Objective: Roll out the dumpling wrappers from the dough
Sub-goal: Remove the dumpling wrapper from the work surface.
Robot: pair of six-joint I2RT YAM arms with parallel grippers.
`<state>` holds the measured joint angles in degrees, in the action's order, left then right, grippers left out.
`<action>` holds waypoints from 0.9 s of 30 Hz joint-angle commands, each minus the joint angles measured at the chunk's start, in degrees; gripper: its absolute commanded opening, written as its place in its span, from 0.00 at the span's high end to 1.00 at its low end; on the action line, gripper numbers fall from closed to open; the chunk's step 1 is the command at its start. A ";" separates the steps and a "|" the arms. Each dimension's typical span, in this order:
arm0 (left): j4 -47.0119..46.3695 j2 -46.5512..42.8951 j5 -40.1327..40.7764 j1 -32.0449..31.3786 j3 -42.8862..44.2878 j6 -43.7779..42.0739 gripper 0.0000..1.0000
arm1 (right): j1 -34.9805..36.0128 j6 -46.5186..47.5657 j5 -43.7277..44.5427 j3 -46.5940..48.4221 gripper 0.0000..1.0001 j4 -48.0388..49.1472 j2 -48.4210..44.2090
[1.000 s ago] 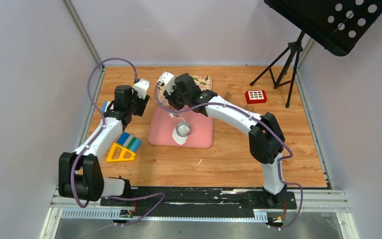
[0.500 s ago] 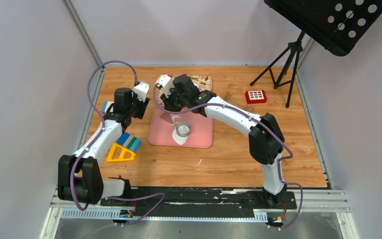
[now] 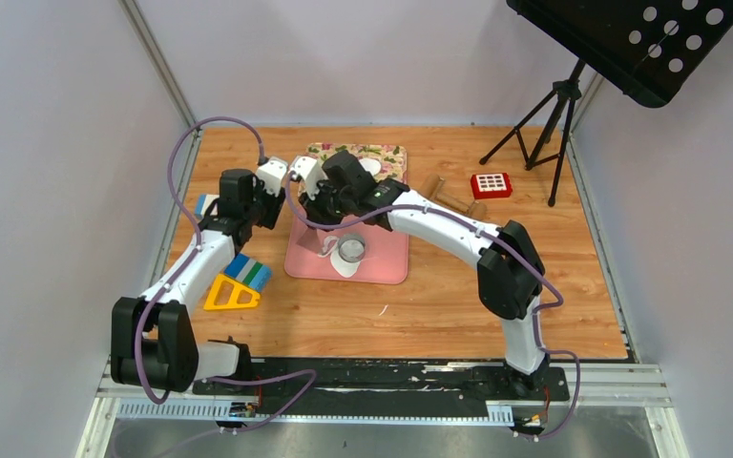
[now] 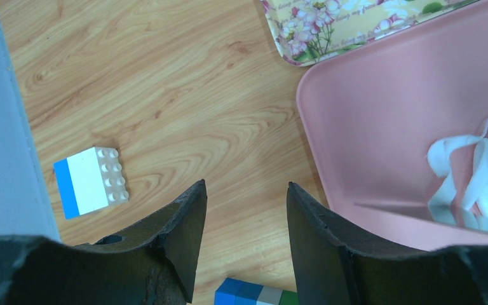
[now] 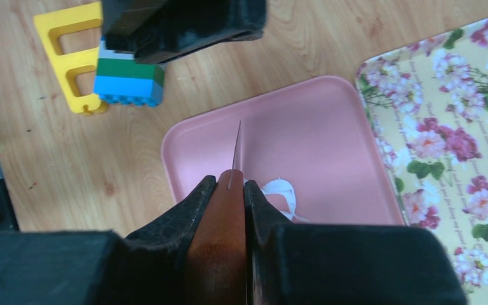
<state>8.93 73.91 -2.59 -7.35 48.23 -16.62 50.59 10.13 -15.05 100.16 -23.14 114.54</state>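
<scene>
Wood-grain table (image 3: pixel 439 305) between grey walls, seen from above; black perforated music stand (image 3: pixel 630 38) on a tripod at the upper right.

Top view:
- Pink tray (image 3: pixel 387 262) at centre. On it lies a flattened white sheet of dough (image 3: pixel 345 268), with a metal ring cutter (image 3: pixel 351 250) standing on the sheet.
- Floral tray (image 3: pixel 382 153) just behind the pink one, carrying a white piece (image 3: pixel 371 165) of unclear shape.
- Red block (image 3: pixel 490 184) and wooden sticks (image 3: pixel 444 196) right of centre.
- Yellow triangle frame (image 3: pixel 230 295), blue-green brick stack (image 3: pixel 248 272) and blue-white brick (image 3: pixel 203 203) at the left.
- Left gripper (image 3: pixel 269 202) beside the pink tray's left edge.
- Right gripper (image 3: pixel 323 215) over that tray's upper left part, a pale blade hanging from it.

Left wrist view:
- Both dark fingers spread apart with nothing between them, above bare wood.
- Blue-white brick at the left.
- Pink tray fills the right side, with curled white dough strips near the right edge.
- Corner of the floral tray at the top.

Right wrist view:
- Fingers clenched on the brown handle of a knife (image 5: pixel 236 152). Its thin blade shows edge-on, pointing up the frame over the pink tray.
- Ragged dough scrap just right of the fingertips, on the tray.
- Floral tray at the right.
- Yellow frame and blue-green bricks at the upper left, partly under the black body of the left gripper at the top.
</scene>
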 commanded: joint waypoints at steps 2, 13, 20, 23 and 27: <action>-1.30 -1.76 -1.43 0.41 -0.52 0.98 0.43 | 2.34 -4.38 -6.79 -0.04 1.00 -4.57 -3.33; -1.34 -2.01 -1.72 0.41 -0.94 1.22 0.43 | 2.43 -3.87 -9.58 1.55 1.00 -5.53 -6.01; -1.67 -1.29 -1.89 0.40 -0.96 1.53 0.43 | 2.54 -0.38 -12.47 4.43 1.00 -8.50 -9.63; -1.76 -1.14 -1.87 0.39 -0.88 1.65 0.43 | 2.55 1.34 -11.63 6.68 1.00 -9.63 -10.83; -1.67 -1.06 -1.80 0.39 -0.79 1.84 0.43 | 2.57 3.51 -9.67 9.37 1.00 -11.88 -11.09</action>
<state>8.75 73.80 -3.84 -7.35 47.29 -15.81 52.80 10.35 -24.80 104.64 -34.17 107.11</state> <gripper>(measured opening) 0.573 0.183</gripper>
